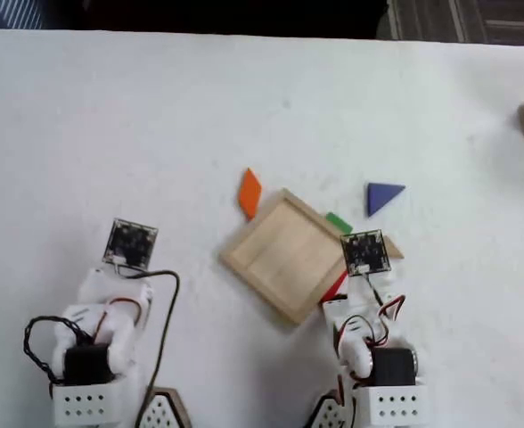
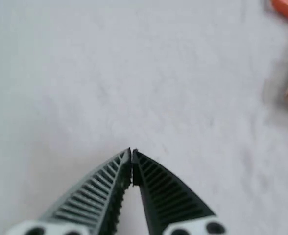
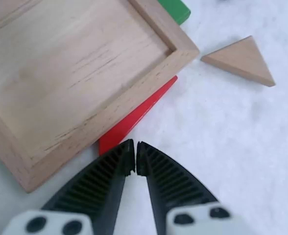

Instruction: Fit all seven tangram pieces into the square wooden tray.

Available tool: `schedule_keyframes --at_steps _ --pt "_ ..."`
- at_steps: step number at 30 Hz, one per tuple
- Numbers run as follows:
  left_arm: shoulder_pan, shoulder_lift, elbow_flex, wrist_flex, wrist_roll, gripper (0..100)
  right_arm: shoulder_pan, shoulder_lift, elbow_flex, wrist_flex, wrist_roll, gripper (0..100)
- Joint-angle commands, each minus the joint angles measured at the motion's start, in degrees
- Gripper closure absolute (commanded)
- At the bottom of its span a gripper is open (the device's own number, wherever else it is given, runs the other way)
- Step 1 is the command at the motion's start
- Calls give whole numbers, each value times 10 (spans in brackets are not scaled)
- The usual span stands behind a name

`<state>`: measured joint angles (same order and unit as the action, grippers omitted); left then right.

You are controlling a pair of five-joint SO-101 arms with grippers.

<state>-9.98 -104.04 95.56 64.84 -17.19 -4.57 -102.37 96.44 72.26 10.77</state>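
White tabletop (image 1: 110, 116) holds an empty tray (image 1: 284, 250). Left claw (image 2: 132, 161) and right claw (image 3: 135, 155) are pressed together. The right seems set to nudge the red piece (image 3: 134, 117).

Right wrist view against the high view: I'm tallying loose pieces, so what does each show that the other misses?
Right wrist view alone: the right gripper, shut, just off the red piece. High view alone: the orange piece, the blue triangle and the left arm. Both: the wooden tray, the green piece and red piece at its edges, and the plain wooden triangle near its corner.
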Motion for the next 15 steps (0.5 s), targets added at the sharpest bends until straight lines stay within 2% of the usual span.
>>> schedule_keyframes --at_steps 1,4,10,15 --pt "5 -4 -54 -18 -4 916 2 -7 4 4 -4 981" --pt "3 -3 -71 -15 0 871 2 -7 4 4 -4 981" --pt "5 10 -178 42 24 893 2 -7 4 4 -4 981" --pt "5 135 -294 74 25 892 2 -7 4 4 -4 981"
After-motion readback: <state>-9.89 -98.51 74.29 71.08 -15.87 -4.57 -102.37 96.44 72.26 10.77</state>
